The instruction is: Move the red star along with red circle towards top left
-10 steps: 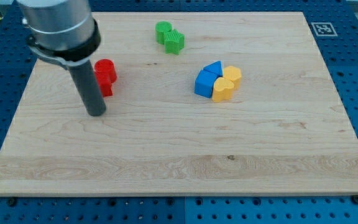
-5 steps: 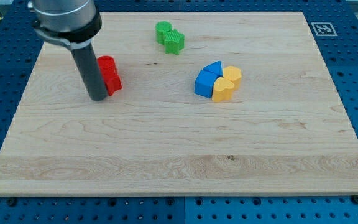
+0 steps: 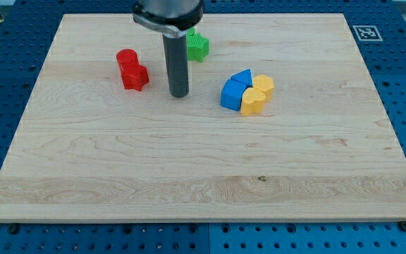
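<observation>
The red circle (image 3: 126,58) and the red star (image 3: 135,76) stand touching at the board's upper left, the circle above and slightly left of the star. My tip (image 3: 180,94) rests on the board to the right of the red star, a short gap apart from it. The rod rises from there to the view's top.
A green star-like block (image 3: 198,46) sits at the top centre, partly hidden behind the rod; a second green block behind it is hidden. Two blue blocks (image 3: 235,89) and two yellow blocks (image 3: 257,94) form a cluster right of my tip. The wooden board (image 3: 203,183) lies on a blue pegboard.
My tip moved from the left side of the red blocks across to their right. The red pair shifted slightly toward the view's top.
</observation>
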Robot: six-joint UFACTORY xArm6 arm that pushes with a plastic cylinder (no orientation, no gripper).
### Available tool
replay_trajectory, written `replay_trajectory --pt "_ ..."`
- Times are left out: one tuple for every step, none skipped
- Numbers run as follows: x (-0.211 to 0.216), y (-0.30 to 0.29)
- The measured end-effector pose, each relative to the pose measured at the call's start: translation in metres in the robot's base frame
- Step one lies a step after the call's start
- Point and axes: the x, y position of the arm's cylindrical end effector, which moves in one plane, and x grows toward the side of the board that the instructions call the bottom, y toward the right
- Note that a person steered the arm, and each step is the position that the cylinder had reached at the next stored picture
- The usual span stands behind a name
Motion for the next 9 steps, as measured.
replay_trajectory --pt "-0.017 -0.023" --pt "-0.013 -0.032" --pt "0.007 -0.034" --pt "-0.020 -0.054" --pt "-0.052 -0.081" --pt "-0.074 -0.098" --pt "-0.082 -0.103" --pt "-0.057 -0.088" --pt "-0.025 -0.061"
